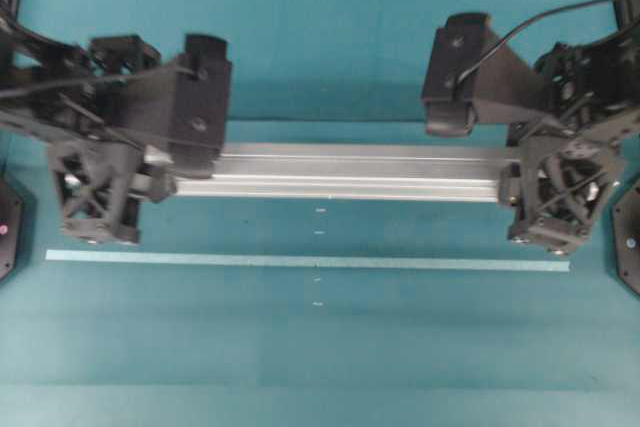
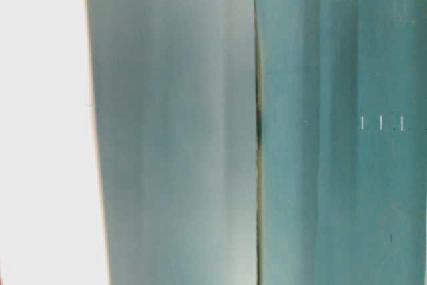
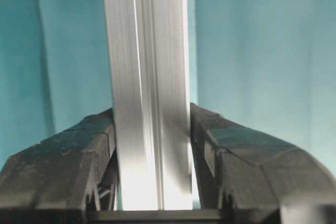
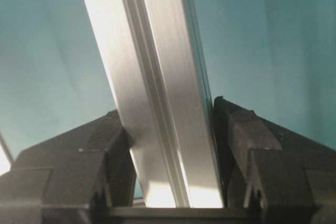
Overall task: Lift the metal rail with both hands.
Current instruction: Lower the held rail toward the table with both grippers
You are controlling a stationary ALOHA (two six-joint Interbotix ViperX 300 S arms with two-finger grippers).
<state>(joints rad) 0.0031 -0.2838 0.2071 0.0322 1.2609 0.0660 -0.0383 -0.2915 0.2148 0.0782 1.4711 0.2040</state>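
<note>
Both grippers clamped on the metal rail

Overhead: metal rail point(image 1: 340, 173) spans centre, left gripper point(image 1: 165, 179) at 9 o'clock, right gripper point(image 1: 512, 185) at 3; pale-green tape strip point(image 1: 300, 261) toward 6, apart. Wrist views: left gripper point(image 3: 152, 140) and right gripper point(image 4: 168, 140) pinch the rail over teal table point(image 4: 273, 35).
</note>
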